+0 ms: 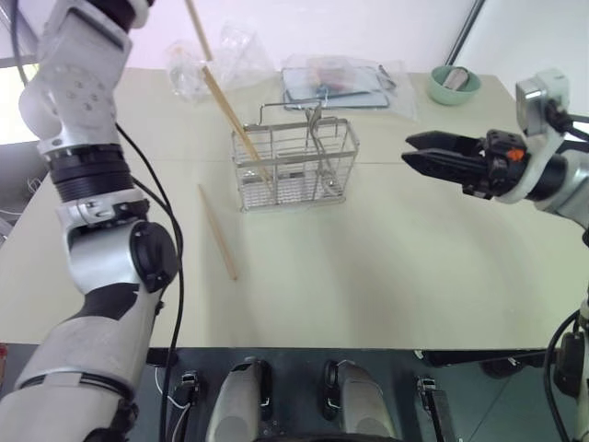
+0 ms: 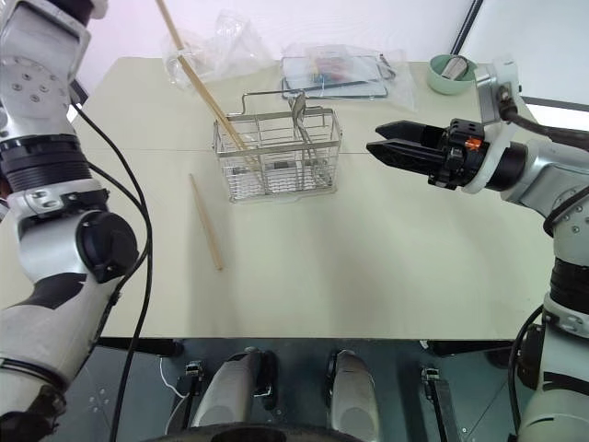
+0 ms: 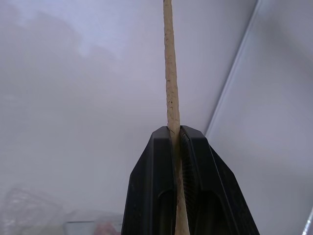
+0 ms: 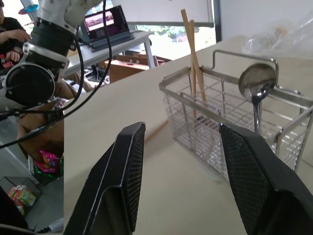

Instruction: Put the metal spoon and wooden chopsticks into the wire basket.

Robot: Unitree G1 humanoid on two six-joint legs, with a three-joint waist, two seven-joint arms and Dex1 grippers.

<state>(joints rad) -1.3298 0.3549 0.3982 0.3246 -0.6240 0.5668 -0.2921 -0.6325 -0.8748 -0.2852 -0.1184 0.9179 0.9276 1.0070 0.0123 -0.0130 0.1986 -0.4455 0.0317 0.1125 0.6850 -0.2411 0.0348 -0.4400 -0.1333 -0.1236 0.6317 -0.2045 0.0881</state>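
The wire basket (image 1: 294, 164) stands mid-table. Inside it the metal spoon (image 4: 257, 81) stands upright, bowl up, against the handle loop. Two of the wooden chopsticks (image 1: 237, 124) lean out of the basket's left compartment. Another chopstick (image 1: 218, 232) lies flat on the table to the basket's left front. My left gripper (image 3: 174, 129) is raised high and shut on a further chopstick (image 3: 169, 73), whose lower end (image 1: 198, 28) hangs above the table's far left. To the right of the basket my right gripper (image 1: 409, 149) hovers, open and empty, pointing at it.
A plastic-wrapped tray (image 1: 336, 83) and crumpled clear bags (image 1: 207, 60) lie behind the basket. At the far right corner sits a green bowl (image 1: 453, 85). Beyond the table's left side a person (image 4: 10, 29) sits at a desk with a laptop.
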